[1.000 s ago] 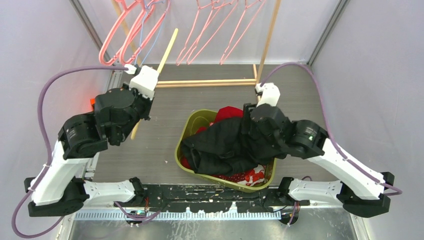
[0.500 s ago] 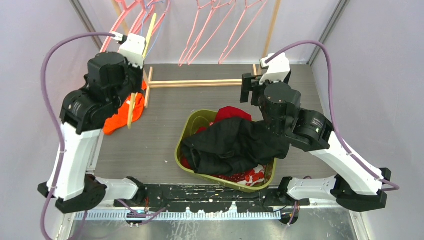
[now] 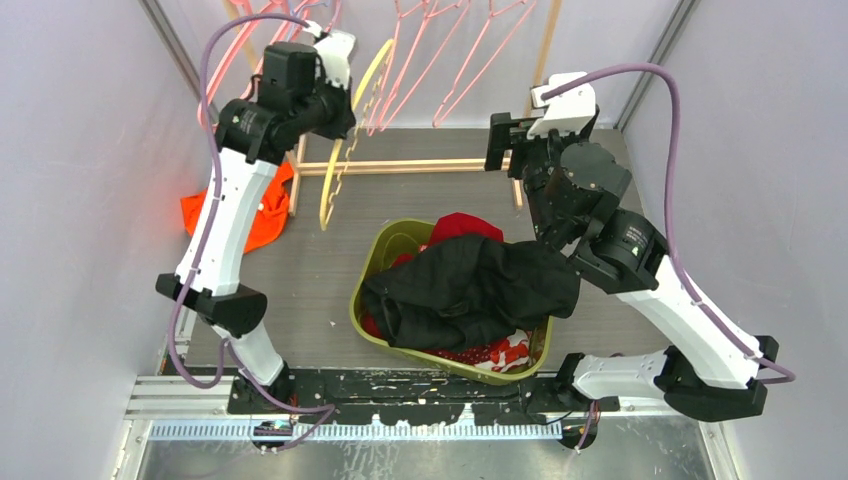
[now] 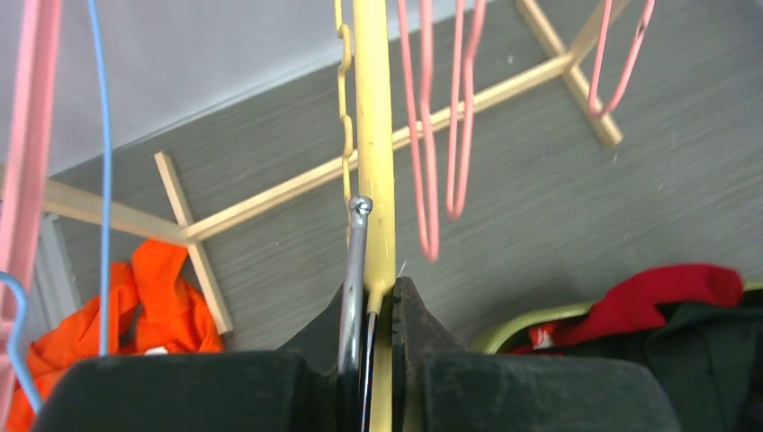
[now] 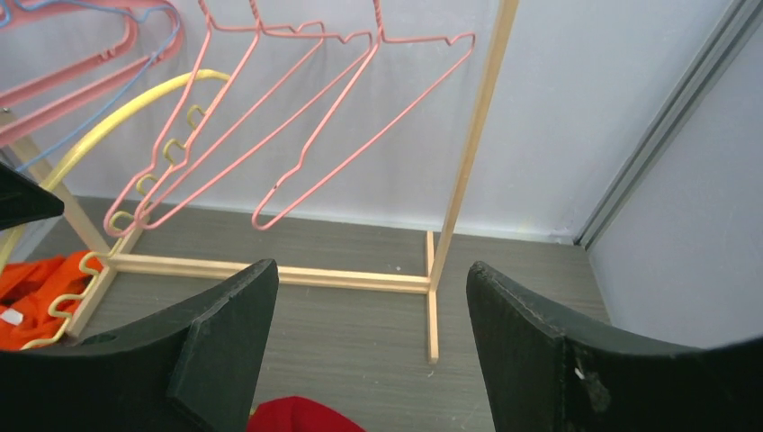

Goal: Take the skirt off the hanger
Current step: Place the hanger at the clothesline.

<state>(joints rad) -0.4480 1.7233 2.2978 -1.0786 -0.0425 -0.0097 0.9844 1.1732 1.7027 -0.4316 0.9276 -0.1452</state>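
Note:
My left gripper (image 3: 343, 105) is raised high at the back left, shut on a yellow plastic hanger (image 3: 326, 205) that hangs bare, with no cloth on it. In the left wrist view my gripper (image 4: 382, 297) pinches the yellow hanger (image 4: 373, 135) together with its silver metal hook (image 4: 355, 261). A black garment (image 3: 460, 290), which looks like the skirt, lies draped over the olive basket (image 3: 357, 305). My right gripper (image 3: 497, 145) is open and empty, high above the basket's far side; in its own view the gripper (image 5: 369, 270) faces the rack.
A wooden rack (image 3: 420, 165) with several pink hangers (image 3: 430, 70) stands at the back. An orange garment (image 3: 250, 215) lies on the floor at the left by the rack's foot. Red clothes (image 3: 460, 225) fill the basket under the black garment.
My left arm has swung toward the rack with the yellow hanger. My right gripper has moved away from the black garment in the basket and lifted up and back, open.

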